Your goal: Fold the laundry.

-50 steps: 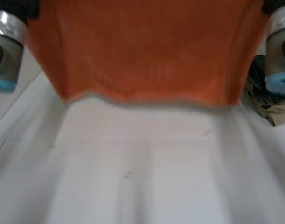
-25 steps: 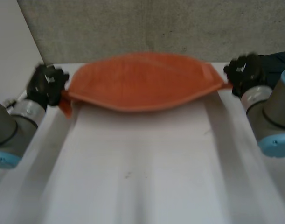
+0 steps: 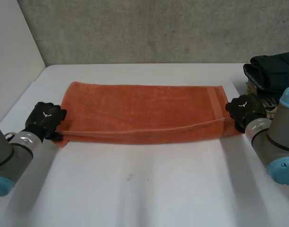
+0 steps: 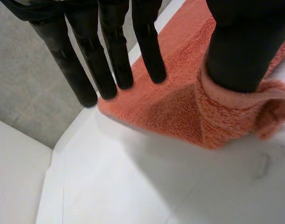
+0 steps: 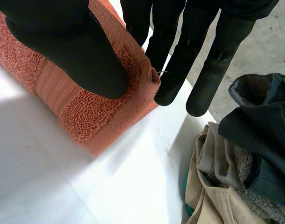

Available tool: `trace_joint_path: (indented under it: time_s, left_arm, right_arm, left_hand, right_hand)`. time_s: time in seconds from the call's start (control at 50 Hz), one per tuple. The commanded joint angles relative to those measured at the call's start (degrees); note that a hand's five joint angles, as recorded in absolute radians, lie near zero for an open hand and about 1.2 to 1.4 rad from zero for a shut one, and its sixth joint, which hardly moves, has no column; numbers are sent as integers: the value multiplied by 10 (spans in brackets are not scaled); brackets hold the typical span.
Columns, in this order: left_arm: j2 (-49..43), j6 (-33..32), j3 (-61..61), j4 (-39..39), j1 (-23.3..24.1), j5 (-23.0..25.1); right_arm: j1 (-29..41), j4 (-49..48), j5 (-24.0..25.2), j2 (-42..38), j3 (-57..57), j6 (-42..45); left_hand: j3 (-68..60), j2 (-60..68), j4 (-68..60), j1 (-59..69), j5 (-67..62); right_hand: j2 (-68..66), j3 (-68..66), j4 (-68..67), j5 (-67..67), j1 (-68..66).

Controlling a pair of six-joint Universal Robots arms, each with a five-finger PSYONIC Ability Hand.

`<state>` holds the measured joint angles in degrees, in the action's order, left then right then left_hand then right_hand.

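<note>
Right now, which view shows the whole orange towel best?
The head view: the orange towel lies folded across the table, both ends visible, the left hand and right hand each pinching a near corner. The left wrist view gives its bunched corner under the thumb; the right wrist view its banded corner.

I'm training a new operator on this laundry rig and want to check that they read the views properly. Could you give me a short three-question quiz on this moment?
1. True or false: the orange towel hangs in the air above the white table.
2. Where on the towel is the left hand? A: its middle. B: a near corner at one end. C: the far long edge.
3. Fill in: the pile of clothes lies beside the robot's ____ hand.

Key: 1 false, it lies on the table, folded over. 2 B. 3 right: the right hand pinches the towel's other end next to the pile.
</note>
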<state>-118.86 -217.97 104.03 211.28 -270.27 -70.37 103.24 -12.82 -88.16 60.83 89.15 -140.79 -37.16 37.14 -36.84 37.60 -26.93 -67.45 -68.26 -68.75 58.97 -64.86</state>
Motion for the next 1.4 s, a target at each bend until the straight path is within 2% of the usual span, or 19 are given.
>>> trace_joint_path:
  time_s: [0.02, 0.18, 0.26, 0.34, 0.36, 0.42, 0.46, 0.56, 0.6, 0.68, 0.74, 0.84, 0.92, 1.1, 1.12, 1.16, 1.18, 1.2, 1.4]
  left_arm:
    - [33, 0, 22, -56, -9, 0]
    - [145, -3, 22, -192, -8, -2]
    - [221, -14, 28, -284, -6, -4]
    - [291, -65, 39, -414, -10, -6]
    - [313, -101, 47, -473, -11, -6]
    - [339, -175, 63, -572, -15, -9]
    - [340, -205, 67, -595, -16, -7]
    - [322, -237, 58, -563, -13, -15]
    - [275, -236, 39, -520, -12, -18]
    - [176, -235, -28, -455, 12, -20]
    - [95, -234, -106, -408, 55, -21]
    - [-36, -212, -243, -329, 96, -47]
    - [-99, -186, -311, -284, 113, -62]
    - [-159, -176, -366, -159, 135, -133]
    - [-160, -173, -366, -129, 140, -138]
    - [-160, -168, -359, -103, 145, -141]
    - [-160, -164, -357, -92, 149, -141]
    - [-160, -154, -346, -78, 159, -138]
    - [-135, -136, -303, -75, 184, -137]
  right_arm:
    - [-1, 1, -2, 14, 9, 0]
    - [-3, 52, 2, 84, 26, 15]
    - [-3, 185, 2, 138, 38, 78]
    - [-14, 311, -5, 191, 66, 143]
    - [-18, 332, -5, 201, 75, 156]
    - [-35, 382, -2, 235, 105, 202]
    - [-42, 385, -2, 242, 115, 219]
    - [-47, 375, 0, 241, 120, 234]
    - [-45, 345, 0, 214, 110, 231]
    - [-40, 252, -13, 120, 51, 221]
    - [-40, 198, -29, 62, 0, 187]
    - [-29, 152, -52, -32, -89, 160]
    - [-17, 98, -54, -91, -151, 158]
    - [-13, -33, -55, -157, -217, 161]
    - [-13, -41, -56, -164, -224, 161]
    - [-12, -42, -57, -170, -230, 158]
    - [-11, -42, -59, -171, -230, 158]
    - [-8, -41, -61, -171, -228, 157]
    - [14, -6, -68, -131, -179, 126]
  left_hand:
    - [-421, 421, -424, 416, -423]
    - [-428, 429, -432, 424, -431]
    - [-428, 429, -432, 424, -431]
    - [-428, 429, -432, 424, -431]
    - [-428, 429, -432, 424, -431]
    - [-428, 429, -432, 424, -431]
    - [-428, 429, -432, 424, -431]
    - [-428, 429, -432, 424, -431]
    - [-428, 429, -432, 424, -431]
    - [-428, 429, -432, 424, -431]
    - [-428, 429, -432, 424, -431]
    - [-428, 429, -432, 424, -431]
    - [-428, 429, -432, 424, -431]
    - [-428, 429, -432, 424, -431]
    - [-419, 419, -422, 414, -421]
    - [-131, 131, -134, 127, -133]
    - [72, -72, 69, -77, 70]
    - [272, -271, 268, -276, 269]
    - [272, -271, 268, -276, 269]
  right_hand:
    - [-125, -117, -112, 110, -151]
    - [-125, -117, -112, 110, -151]
    - [-125, -117, -112, 110, -151]
    - [-125, -117, -112, 110, -151]
    - [-125, -117, -112, 110, -151]
    - [-125, -117, -112, 110, -151]
    - [-125, -117, -112, 110, -151]
    - [-125, -117, -112, 110, -151]
    - [-125, -117, -112, 110, -151]
    - [-125, -117, -112, 110, -151]
    - [-125, -117, -112, 110, -151]
    - [-125, -117, -112, 110, -151]
    - [-125, -117, -112, 110, -151]
    - [-125, -117, -112, 110, -151]
    - [-26, -18, -13, 11, -52]
    - [288, 296, 301, -303, 262]
    - [471, 479, 484, -486, 445]
    - [575, 583, 588, -590, 549]
    - [575, 583, 588, -590, 549]
